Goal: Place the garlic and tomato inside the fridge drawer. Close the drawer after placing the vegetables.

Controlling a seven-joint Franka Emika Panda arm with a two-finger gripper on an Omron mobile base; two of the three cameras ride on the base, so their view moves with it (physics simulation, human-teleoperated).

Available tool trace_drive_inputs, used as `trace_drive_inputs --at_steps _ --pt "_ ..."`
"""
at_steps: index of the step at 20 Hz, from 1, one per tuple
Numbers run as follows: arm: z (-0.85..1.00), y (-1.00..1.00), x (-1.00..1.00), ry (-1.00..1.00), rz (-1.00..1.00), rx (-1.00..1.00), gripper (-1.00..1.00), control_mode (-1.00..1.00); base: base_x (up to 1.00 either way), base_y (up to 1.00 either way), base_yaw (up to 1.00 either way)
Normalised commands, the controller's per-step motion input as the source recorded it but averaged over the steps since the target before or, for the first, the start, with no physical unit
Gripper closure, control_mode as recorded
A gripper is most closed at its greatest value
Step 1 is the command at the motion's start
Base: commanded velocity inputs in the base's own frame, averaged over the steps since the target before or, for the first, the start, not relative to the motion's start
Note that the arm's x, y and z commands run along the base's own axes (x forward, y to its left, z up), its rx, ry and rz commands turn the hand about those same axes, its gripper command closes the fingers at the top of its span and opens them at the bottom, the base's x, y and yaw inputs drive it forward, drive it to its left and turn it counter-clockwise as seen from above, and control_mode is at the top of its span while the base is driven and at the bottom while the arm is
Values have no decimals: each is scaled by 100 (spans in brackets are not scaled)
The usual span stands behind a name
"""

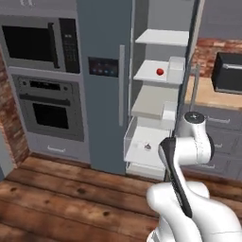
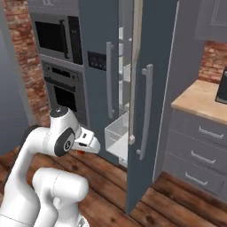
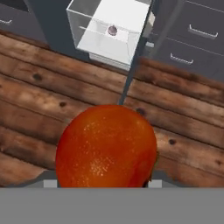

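Gripping the tomato (image 3: 107,146), the gripper (image 3: 107,180) has its jaws part closed around the round orange-red fruit, which sits close to the hand camera between both fingertips. Beyond it lies the wooden floor (image 3: 39,100), so the hand hangs well apart from the fridge and looks down and forward at it. Farther on stands the fridge drawer (image 3: 103,46), pulled out, its clear walls open at the top. The garlic (image 3: 112,30) rests on the drawer's white bottom, away from the walls; in the left base view the same pale bulb (image 1: 147,146) shows inside the drawer (image 1: 128,142). Above it, on a white shelf (image 1: 151,75), sits a small red ball (image 1: 159,72). The fridge door (image 2: 153,111) stands open beside the drawer (image 2: 113,133), and the wall oven (image 1: 49,113) is at the left.
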Motion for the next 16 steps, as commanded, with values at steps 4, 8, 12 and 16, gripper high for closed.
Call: trace_drive_inputs --at_steps 4,8,12,16 --pt "0 0 0 0 0 0 100 100 87 100 16" --pt "0 0 0 0 0 0 100 100 94 100 -9" --pt "0 0 0 0 0 0 100 100 84 100 -17" --pt "0 0 0 0 0 0 100 100 73 100 -33"
